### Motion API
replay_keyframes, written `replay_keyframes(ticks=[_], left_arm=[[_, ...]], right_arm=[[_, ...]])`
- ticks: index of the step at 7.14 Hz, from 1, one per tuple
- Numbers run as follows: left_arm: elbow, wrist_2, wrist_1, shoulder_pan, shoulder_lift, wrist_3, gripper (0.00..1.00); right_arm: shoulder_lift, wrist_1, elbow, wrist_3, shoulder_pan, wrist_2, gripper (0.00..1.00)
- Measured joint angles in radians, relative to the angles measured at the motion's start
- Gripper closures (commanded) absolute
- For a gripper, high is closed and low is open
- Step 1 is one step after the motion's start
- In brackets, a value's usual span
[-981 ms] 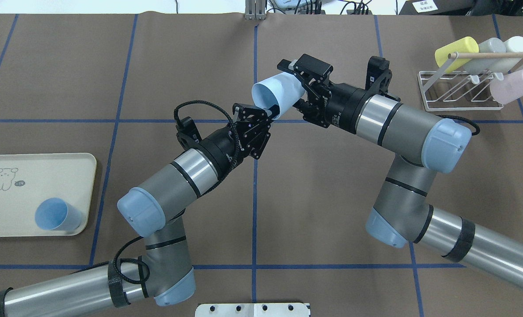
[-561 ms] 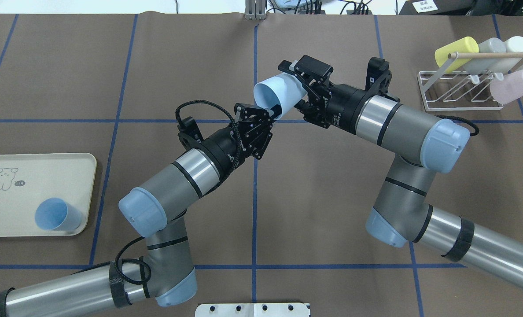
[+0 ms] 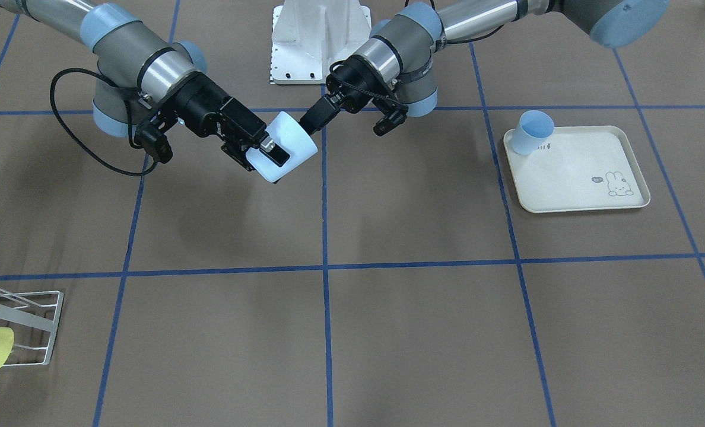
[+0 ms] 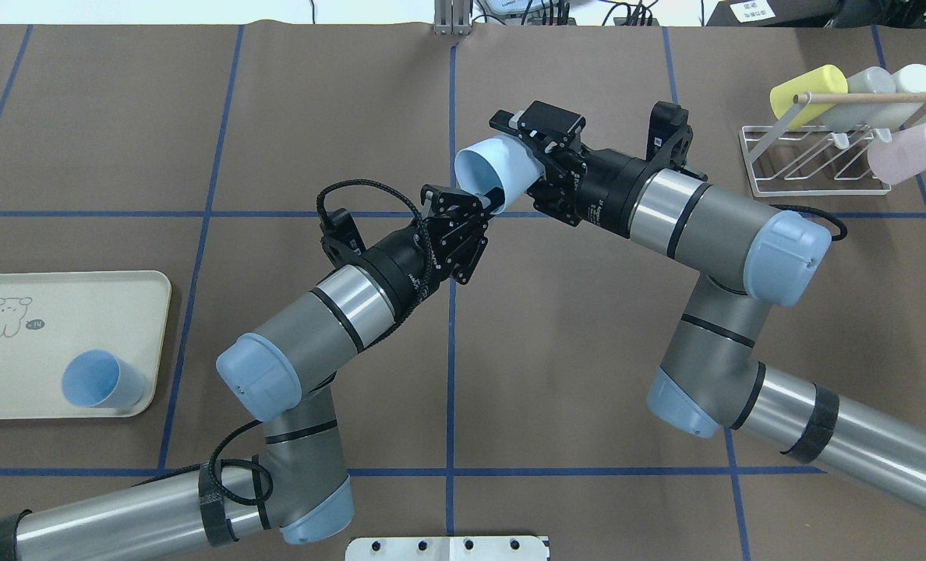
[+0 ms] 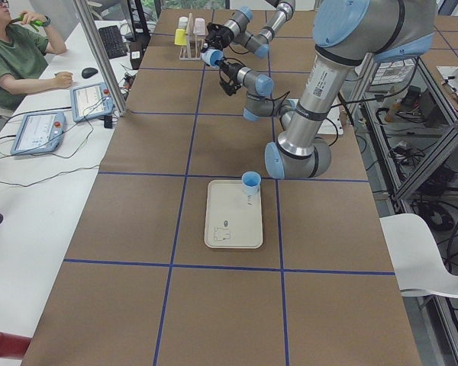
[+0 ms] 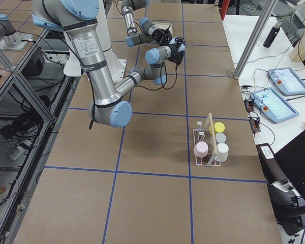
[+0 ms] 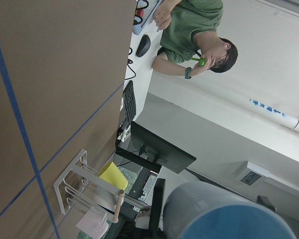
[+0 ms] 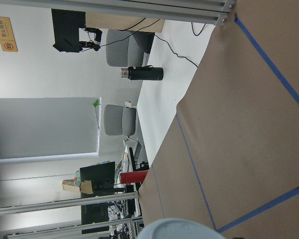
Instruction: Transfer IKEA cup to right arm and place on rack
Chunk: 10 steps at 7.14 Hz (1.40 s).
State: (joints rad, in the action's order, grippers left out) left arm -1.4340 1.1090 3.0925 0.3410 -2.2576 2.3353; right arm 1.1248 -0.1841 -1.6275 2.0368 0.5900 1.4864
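A light blue IKEA cup (image 4: pixel 494 167) hangs on its side above the table's middle, mouth toward the left arm. My left gripper (image 4: pixel 493 204) is shut on the cup's rim (image 3: pixel 300 131). The bulky black right gripper (image 4: pixel 516 156) stands open, with one finger on either side of the cup's closed end (image 3: pixel 272 163). The white wire rack (image 4: pixel 814 167) stands at the far right and carries yellow, grey, white and pink cups. The left wrist view shows much of the cup (image 7: pixel 224 214) (image 8: pixel 182 229), the right one only an edge.
At the left edge lies a cream tray (image 4: pixel 11 374) with another blue cup (image 4: pixel 100 379) standing in its corner. A person (image 5: pixel 15 53) sits at a side desk beyond the table's far edge. Blue tape lines cross the brown table cover.
The left arm has pushed the cup a little to the right, deeper between the right gripper's fingers. The right arm has hardly moved.
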Motion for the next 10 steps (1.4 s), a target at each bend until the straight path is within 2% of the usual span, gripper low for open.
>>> replay_keyframes(ticks=[3,6,10], left_arm=[[0.0,-0.001,0.0,0.005,-0.003,-0.002,0.0],[-0.003,0.003,-0.001,0.014,0.001,-0.006,0.0],[-0.016,0.014,-0.112,0.042,0.013,-0.271,0.0]], right_arm=[[0.002,0.001,0.0,-0.003,0.012,0.001,1.0],[0.016,0.0,0.0,-0.013,0.079,0.0,1.0],[0.195,-0.041,0.007,-0.345,0.25,-0.002,1.0]])
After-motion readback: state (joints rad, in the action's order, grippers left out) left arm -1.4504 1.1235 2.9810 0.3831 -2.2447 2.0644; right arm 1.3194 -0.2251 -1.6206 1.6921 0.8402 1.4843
